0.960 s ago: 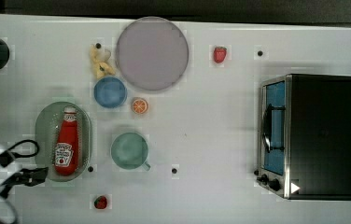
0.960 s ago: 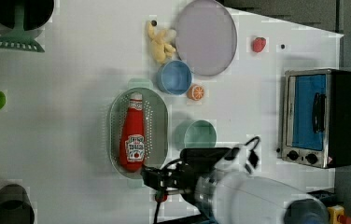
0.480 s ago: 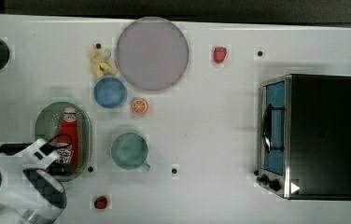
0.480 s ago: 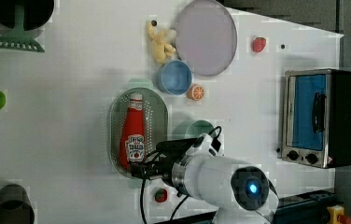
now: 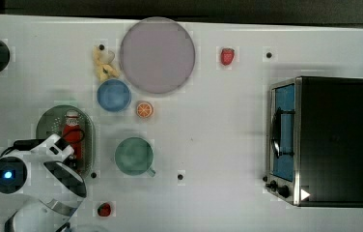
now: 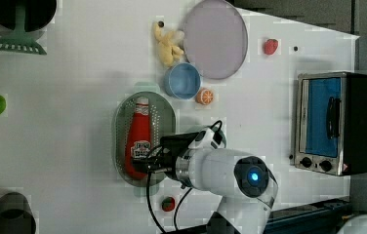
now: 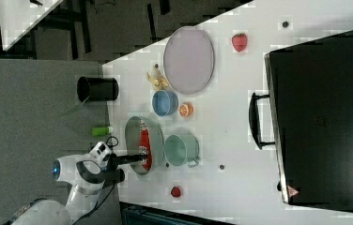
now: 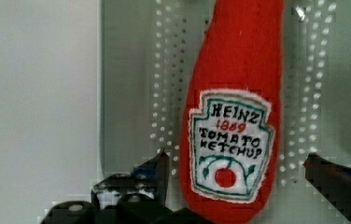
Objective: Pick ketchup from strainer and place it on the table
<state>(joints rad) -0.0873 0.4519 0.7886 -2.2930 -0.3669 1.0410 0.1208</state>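
Note:
The ketchup (image 5: pixel 72 133), a red bottle with a white cap and label, lies flat in the pale green strainer (image 5: pixel 49 121) on the white table (image 5: pixel 218 145). In the left view my gripper (image 6: pixel 145 163) hangs over the label end of the ketchup (image 6: pixel 140 134), inside the strainer (image 6: pixel 123 112). The wrist view looks straight down on the ketchup (image 8: pixel 239 70). There the gripper (image 8: pixel 236 161) is open. One dark finger (image 8: pixel 162 163) stands on each side of the bottle's lower body, with a gap between each and the bottle. In the right view the gripper (image 7: pixel 141 159) reaches in over the strainer's rim (image 7: pixel 132 133).
A green cup (image 5: pixel 133 155) stands just beside the strainer, at the top view's right. A blue bowl (image 5: pixel 114 95), an orange half (image 5: pixel 144 109) and a purple plate (image 5: pixel 157 54) lie beyond it. A strawberry (image 5: pixel 104 209) sits near the arm's base. A toaster oven (image 5: pixel 324 140) is at the top view's far right.
The arm has come down into the strainer. The gripper stayed open and now straddles the ketchup's label end.

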